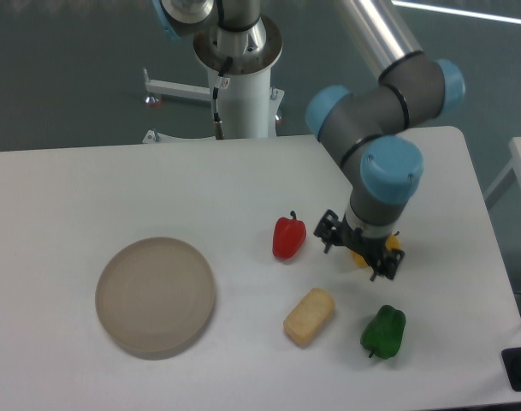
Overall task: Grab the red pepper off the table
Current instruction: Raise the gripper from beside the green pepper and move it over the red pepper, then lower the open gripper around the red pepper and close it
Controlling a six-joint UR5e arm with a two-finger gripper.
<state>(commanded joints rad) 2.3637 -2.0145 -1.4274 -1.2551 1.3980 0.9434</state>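
Note:
The red pepper [288, 237] lies on its side on the white table [89, 197], right of centre, with its short dark stem toward the back. My gripper [359, 248] hangs just right of it, a small gap apart, pointing down at the table. A yellow thing [390, 251], likely the yellow pepper, shows under the gripper, mostly hidden by it. The fingers are open well above it and do not grip it.
A round beige plate [156, 296] lies at the front left. A pale yellow bread-like block [310, 317] lies in front of the red pepper. A green pepper [384, 331] lies at the front right. The arm's base post [239, 86] stands at the back edge.

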